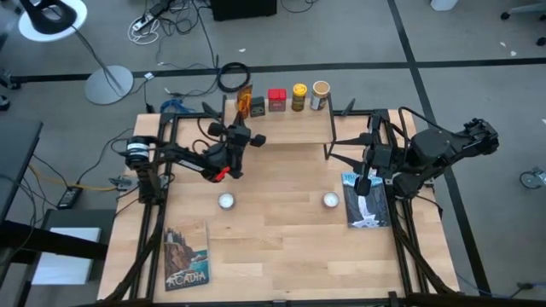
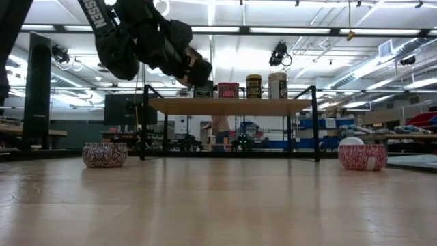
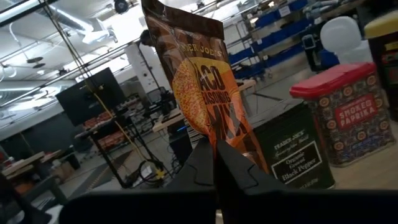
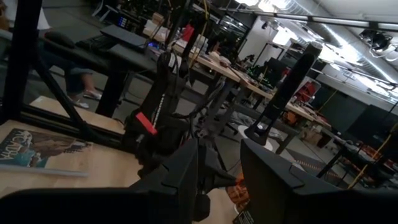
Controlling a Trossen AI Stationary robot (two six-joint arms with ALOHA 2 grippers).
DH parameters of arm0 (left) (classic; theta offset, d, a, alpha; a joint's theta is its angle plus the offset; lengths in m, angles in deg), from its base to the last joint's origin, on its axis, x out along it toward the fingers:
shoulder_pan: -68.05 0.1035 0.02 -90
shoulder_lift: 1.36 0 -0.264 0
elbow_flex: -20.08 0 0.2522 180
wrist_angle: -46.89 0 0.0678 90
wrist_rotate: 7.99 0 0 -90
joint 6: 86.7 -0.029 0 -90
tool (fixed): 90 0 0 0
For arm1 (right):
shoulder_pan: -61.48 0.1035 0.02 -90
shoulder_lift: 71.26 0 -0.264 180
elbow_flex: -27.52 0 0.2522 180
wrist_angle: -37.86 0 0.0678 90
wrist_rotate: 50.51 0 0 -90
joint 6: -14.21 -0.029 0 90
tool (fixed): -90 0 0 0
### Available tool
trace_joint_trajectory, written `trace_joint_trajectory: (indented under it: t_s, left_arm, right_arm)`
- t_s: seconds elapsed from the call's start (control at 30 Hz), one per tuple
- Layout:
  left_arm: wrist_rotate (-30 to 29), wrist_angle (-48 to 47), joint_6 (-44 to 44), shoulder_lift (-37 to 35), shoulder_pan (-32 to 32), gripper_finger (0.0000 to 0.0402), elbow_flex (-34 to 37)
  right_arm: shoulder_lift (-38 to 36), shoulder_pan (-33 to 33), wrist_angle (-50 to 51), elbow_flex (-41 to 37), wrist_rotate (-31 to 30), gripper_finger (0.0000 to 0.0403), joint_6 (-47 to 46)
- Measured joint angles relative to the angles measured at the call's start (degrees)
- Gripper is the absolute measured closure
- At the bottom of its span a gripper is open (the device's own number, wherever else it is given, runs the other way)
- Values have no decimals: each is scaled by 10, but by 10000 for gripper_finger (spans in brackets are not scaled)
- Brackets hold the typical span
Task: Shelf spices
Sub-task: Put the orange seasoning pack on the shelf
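A: On the shelf (image 1: 281,119) at the far edge of the surface (image 1: 281,247): left to right, orange packet (image 1: 245,100), dark tin (image 1: 258,106), red tin (image 1: 276,100), dark yellow-lidded jar (image 1: 299,96), tan jar (image 1: 320,95). All upright in one row.

B: Around them?

A: Two small white discs (image 1: 226,201) lie mid-surface, well apart. A picture-covered book (image 1: 186,256) lies near the left corner, marked "ACADIA". A second book (image 1: 367,200) lies under the right arm. Black frame rails run along both sides.

B: Left hand (image 1: 241,128)?

A: Raised at the shelf's left end. Fingers (image 3: 214,165) pressed shut on the lower edge of the orange packet.

B: Right hand (image 1: 365,182)?

A: Above the second book, well apart from the shelf. Fingers (image 4: 186,177) stand narrowly apart, holding nothing.

B: Legible writing?

A: Packet: "TRADER JOE'S", then partly covered "ACO SEASONING MIX". Dark tin: "TRADER JOE'S", "Organic", "Black Pepper". Red tin: "SMOKED PAPRIKA".
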Motion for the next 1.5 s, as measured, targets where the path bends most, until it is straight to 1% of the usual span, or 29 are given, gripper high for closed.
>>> trace_joint_trajectory:
  t_s: [0.57, 1.1, 1.37, 1.5]
  left_arm:
    - [1, 3, -1, 2, 25, 401, 0]
    - [3, -8, 4, 2, 35, 401, 0]
    - [16, -57, 46, 2, 44, 401, 0]
    - [20, -59, 58, 1, 49, 401, 0]
  right_arm:
    - [0, 0, 0, 0, 0, 281, -4]
    - [0, 0, -13, 0, 0, 281, -5]
    - [0, 0, -13, 0, 0, 281, -5]
    - [0, 0, -14, 0, 0, 281, -5]
